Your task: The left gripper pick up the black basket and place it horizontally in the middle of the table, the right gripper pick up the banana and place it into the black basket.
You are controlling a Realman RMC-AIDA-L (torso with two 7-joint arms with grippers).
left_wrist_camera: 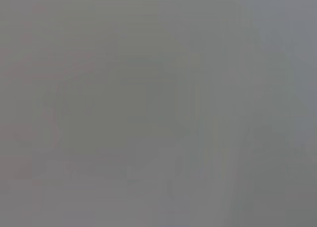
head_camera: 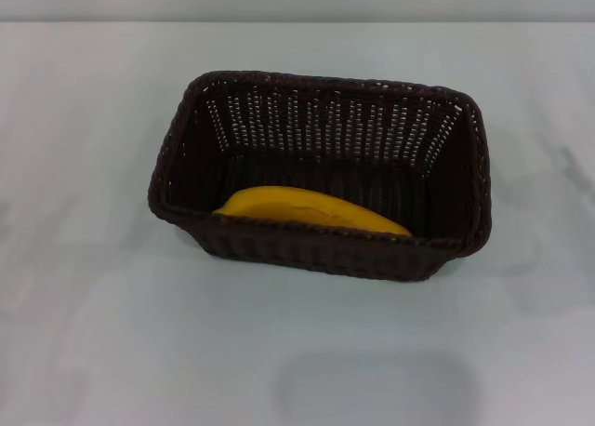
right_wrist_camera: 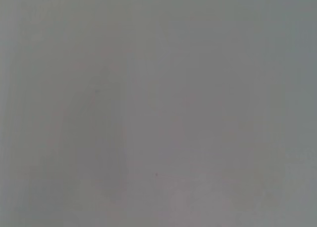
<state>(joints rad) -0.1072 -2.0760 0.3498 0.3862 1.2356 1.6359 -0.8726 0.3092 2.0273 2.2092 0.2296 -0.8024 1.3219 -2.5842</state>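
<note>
The black basket [head_camera: 321, 170] stands upright in the middle of the white table [head_camera: 93, 305], its long side running left to right. The yellow banana [head_camera: 311, 210] lies inside it along the near wall, partly hidden by the near rim. Neither gripper nor arm shows in the head view. The left wrist view and the right wrist view show only a plain grey surface, with no fingers and no object in them.
The far edge of the table [head_camera: 297, 21] runs across the top of the head view with a grey wall behind it. A faint grey shadow [head_camera: 376, 389] lies on the table in front of the basket.
</note>
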